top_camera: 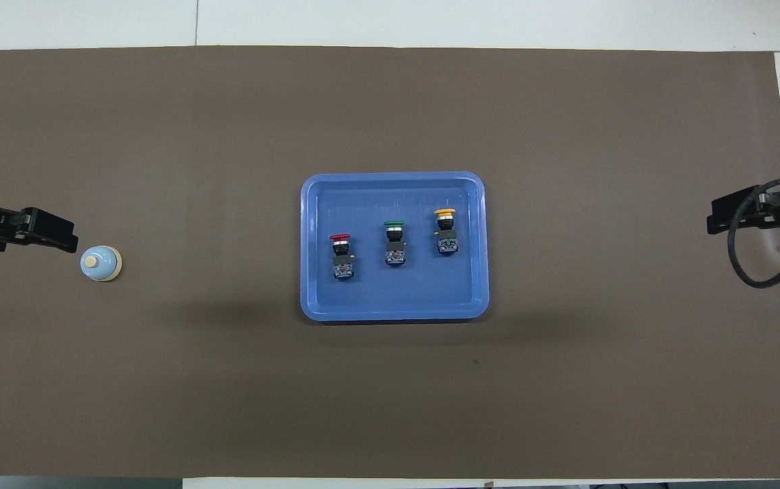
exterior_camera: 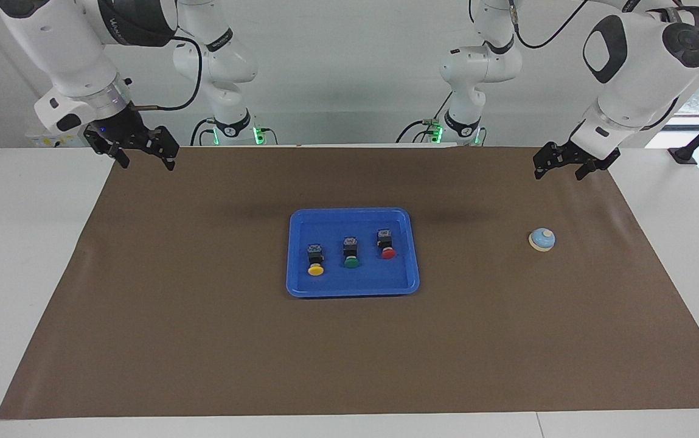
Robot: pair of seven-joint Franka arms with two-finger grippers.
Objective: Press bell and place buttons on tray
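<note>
all 3 buttons sitting in the tray, both grippers empty

Left gripper is up in the air w/ fingers spread wide, holding nothing, not touching the bell on the brown mat. Right gripper hangs open too over its own end. Tray is mid-table w/ yellow button, green button, red button lying in a row.

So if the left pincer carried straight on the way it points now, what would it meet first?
Probably the brown mat, short of the bell. The left pincer, open and empty, hangs above the mat, pointing down and slightly toward the table's middle. Overhead it sits just beside the bell, so depth is uncertain.
</note>
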